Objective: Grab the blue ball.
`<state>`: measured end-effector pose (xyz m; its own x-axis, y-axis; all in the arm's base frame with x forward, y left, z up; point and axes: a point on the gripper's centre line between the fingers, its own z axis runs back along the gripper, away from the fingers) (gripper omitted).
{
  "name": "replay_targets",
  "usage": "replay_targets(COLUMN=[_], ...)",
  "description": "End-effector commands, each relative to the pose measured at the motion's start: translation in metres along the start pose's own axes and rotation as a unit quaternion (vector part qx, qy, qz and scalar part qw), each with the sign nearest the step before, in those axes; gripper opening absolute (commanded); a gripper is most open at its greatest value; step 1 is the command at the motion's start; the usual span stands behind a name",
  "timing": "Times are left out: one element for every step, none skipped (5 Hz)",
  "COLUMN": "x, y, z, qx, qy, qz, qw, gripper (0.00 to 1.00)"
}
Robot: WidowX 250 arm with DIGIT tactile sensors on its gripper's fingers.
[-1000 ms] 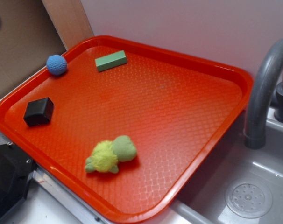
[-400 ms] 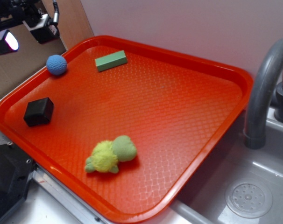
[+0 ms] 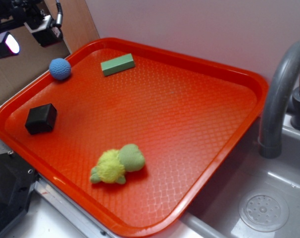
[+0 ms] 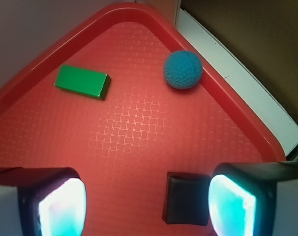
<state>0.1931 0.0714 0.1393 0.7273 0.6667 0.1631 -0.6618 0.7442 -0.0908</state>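
My claw has swung into view and now holds still, pads spread wide and empty, high over the tray. The blue ball lies ahead, slightly right, against the rim, so descent comes next.

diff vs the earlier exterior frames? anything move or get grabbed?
The black gripper came into view at the upper left a second ago and has held there since, jaws apart, empty, above the tray's corner. Nothing grabbed. The small knit-textured blue ball, green rectangular block, black cube and fuzzy yellow-green plush toy sit unmoved on the red plastic tray.
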Motion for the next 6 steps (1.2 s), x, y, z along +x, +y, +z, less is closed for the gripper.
replay_targets(x=[0.04, 0.057, 0.068, 0.07, 0.077, 0.084], y=[0.014, 0.017, 0.023, 0.026, 0.03, 0.035], z=[-0.031, -0.051, -0.063, -0.066, -0.071, -0.075], qx=[-0.007, -0.011, -0.005, -0.008, -0.011, -0.011], qy=[-0.032, -0.053, -0.069, -0.094, -0.105, -0.107], qz=[0.063, 0.093, 0.118, 0.132, 0.155, 0.168], qw=[0.997, 0.994, 0.991, 0.987, 0.982, 0.98], gripper=[1.0, 1.0, 1.0, 1.0, 1.0, 1.0])
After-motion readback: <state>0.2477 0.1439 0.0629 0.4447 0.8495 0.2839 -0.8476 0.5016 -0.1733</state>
